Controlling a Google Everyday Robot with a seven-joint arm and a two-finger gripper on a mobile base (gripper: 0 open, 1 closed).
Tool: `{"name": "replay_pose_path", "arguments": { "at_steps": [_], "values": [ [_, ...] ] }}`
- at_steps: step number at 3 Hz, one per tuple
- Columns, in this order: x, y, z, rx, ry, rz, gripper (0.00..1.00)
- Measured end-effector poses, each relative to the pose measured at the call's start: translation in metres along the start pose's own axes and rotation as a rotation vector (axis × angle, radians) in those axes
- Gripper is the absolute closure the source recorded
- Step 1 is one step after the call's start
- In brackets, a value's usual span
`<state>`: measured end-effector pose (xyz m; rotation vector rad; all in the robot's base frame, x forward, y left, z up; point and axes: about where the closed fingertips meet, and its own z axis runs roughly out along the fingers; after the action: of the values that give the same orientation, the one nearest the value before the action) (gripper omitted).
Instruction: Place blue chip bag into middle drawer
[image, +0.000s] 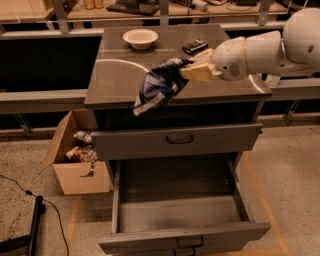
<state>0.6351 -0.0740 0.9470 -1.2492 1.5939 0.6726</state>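
My gripper (189, 69) is shut on the blue chip bag (159, 86), a crumpled dark blue foil bag with white markings. The bag hangs off the fingers, just above the front edge of the grey cabinet's top (117, 80), its lower end drooping past the edge. The middle drawer (175, 212) is pulled far out below, a wide shallow grey box with nothing in it; its front carries a small dark handle (189, 243). The gripper and bag are above and behind the open drawer.
The top-tier drawer (177, 141) stands slightly out under the tabletop. A cream bowl (140, 37) and a small black device (195, 46) sit at the back of the top. A cardboard box (80, 162) with items stands on the floor at left, near a black cable (37, 210).
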Motion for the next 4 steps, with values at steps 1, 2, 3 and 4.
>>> {"name": "replay_pose_path", "arguments": {
  "at_steps": [1,2,3,4],
  "values": [
    [0.039,0.046,-0.003,-0.059,0.063,0.082,1.0],
    [0.081,0.083,0.004,-0.106,0.148,0.128,1.0],
    [0.129,0.111,0.016,-0.126,0.26,0.152,1.0],
    [0.128,0.111,0.016,-0.126,0.258,0.152,1.0]
  ]
}}
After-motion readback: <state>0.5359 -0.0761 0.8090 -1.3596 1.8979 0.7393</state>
